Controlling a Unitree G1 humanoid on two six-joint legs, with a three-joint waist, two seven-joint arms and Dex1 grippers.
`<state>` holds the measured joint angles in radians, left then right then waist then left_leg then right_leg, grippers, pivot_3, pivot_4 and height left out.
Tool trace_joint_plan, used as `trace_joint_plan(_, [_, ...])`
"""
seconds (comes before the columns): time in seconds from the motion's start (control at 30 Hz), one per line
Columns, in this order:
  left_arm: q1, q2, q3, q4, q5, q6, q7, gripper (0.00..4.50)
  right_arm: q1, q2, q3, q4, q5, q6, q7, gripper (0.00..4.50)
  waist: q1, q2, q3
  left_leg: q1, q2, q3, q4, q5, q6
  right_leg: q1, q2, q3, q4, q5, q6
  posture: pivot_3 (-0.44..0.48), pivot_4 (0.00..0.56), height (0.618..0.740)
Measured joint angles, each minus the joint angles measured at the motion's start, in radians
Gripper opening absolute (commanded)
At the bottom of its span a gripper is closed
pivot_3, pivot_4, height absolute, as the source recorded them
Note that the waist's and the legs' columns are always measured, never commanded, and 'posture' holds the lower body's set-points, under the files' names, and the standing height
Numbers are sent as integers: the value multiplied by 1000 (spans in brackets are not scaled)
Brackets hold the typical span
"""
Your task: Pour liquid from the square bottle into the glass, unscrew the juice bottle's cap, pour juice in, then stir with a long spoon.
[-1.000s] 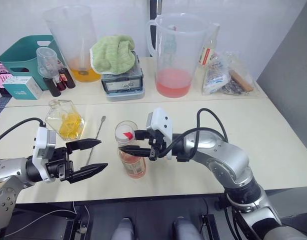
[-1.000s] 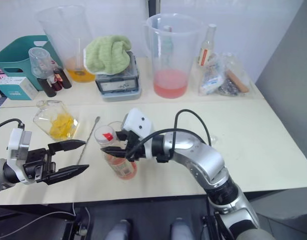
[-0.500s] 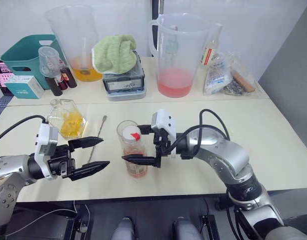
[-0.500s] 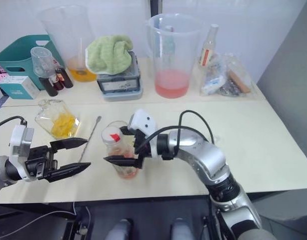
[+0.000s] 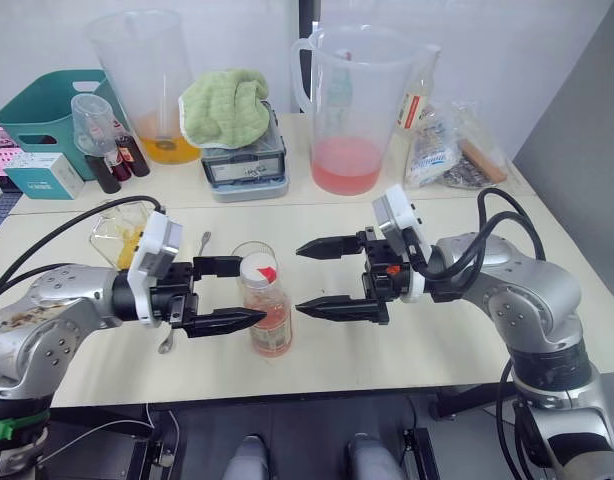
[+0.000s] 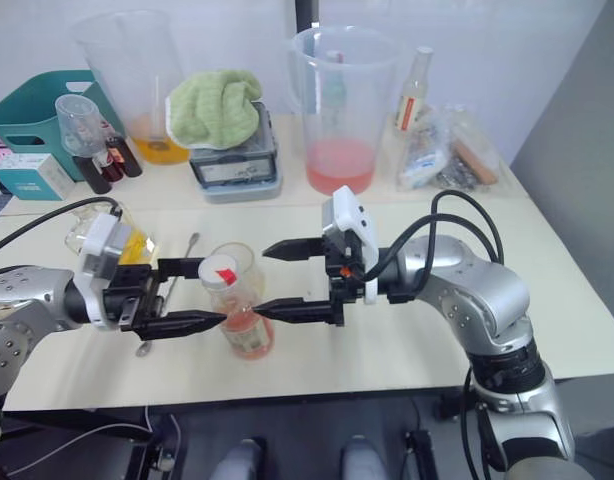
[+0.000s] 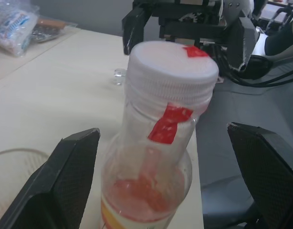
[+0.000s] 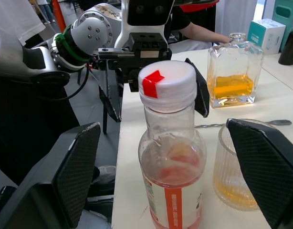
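Near the front edge of the worktop (image 5: 547,240) the juice bottle (image 5: 269,318) stands upright, its cap (image 5: 257,271) on, with bare worktop to its right. Both claws flank it: the left claw (image 5: 232,293) is spread wide, one finger reaching the bottle's side, gripping nothing; the right claw (image 5: 319,277) is also wide open and empty, its tips just short of the bottle. Just behind the bottle stands the glass (image 8: 232,167), holding some yellow-orange liquid. Behind the left arm lie the long spoon (image 6: 177,275) and the square bottle (image 8: 234,76). Farther back, a scale (image 5: 245,160) draped with a green cloth (image 5: 225,105), two large pitchers (image 5: 352,105) and a teal bin (image 5: 42,110) crowd the far edge
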<state>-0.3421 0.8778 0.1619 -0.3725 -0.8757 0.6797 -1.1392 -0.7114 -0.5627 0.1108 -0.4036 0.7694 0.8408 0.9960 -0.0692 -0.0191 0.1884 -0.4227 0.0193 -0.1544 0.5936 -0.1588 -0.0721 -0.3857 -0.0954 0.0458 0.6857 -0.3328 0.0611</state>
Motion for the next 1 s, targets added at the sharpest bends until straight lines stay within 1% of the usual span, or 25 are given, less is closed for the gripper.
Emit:
trace_joint_plan(0.1, [-26,-17,-38,20,21,-3,-5,4500,-21,0,1,0,0,1,-16,4474,0,0,0,0,0,0,0,0,0,0,0,0,0,0,0,0,150,740])
trace_joint_plan(0.23, [-46,-23,-53,36,33,-3,-17,4500,-21,-3,1,0,-1,8,-28,4474,0,0,0,-1,0,0,1,0,0,0,0,0,0,0,0,0,150,740])
trace_joint_plan(0.33, [-51,-29,-65,38,52,-20,-29,3702,-21,-10,1,0,-1,8,-39,4500,0,0,0,-1,0,0,1,0,0,0,0,0,0,0,0,0,150,740])
trace_joint_plan(0.37, [-53,-45,-65,41,52,-23,-28,3403,-21,-10,1,0,-1,8,-43,4500,0,0,0,-1,0,0,1,0,0,0,0,0,0,0,0,0,150,740])
trace_joint_plan(0.5, [-54,-63,-63,47,57,-35,-25,2028,-21,-11,2,-1,-1,10,-53,4500,0,0,0,-1,0,0,1,0,0,0,0,0,0,0,0,0,150,740])
trace_joint_plan(0.57, [-51,-71,-61,50,63,-44,-26,1499,-21,-12,2,-2,-1,14,-61,4500,0,0,0,-1,0,0,1,0,0,0,0,0,0,0,0,0,150,740])
trace_joint_plan(0.6, [-50,-83,-62,52,65,-48,-24,1346,-21,-12,2,-2,-1,16,-63,4500,0,0,0,-1,0,0,1,0,0,0,0,0,0,0,0,0,150,740])
trace_joint_plan(0.77, [-33,-106,-67,59,109,-122,-47,1267,-21,10,1,-18,2,35,-106,4500,1,0,0,-1,0,0,1,0,0,0,0,0,0,0,0,0,150,740])
trace_joint_plan(1.0, [-32,-150,-83,84,186,-245,-61,1267,-100,118,28,-38,19,102,-244,4500,4,0,0,-1,0,-1,3,0,0,0,0,0,1,0,0,0,150,740])
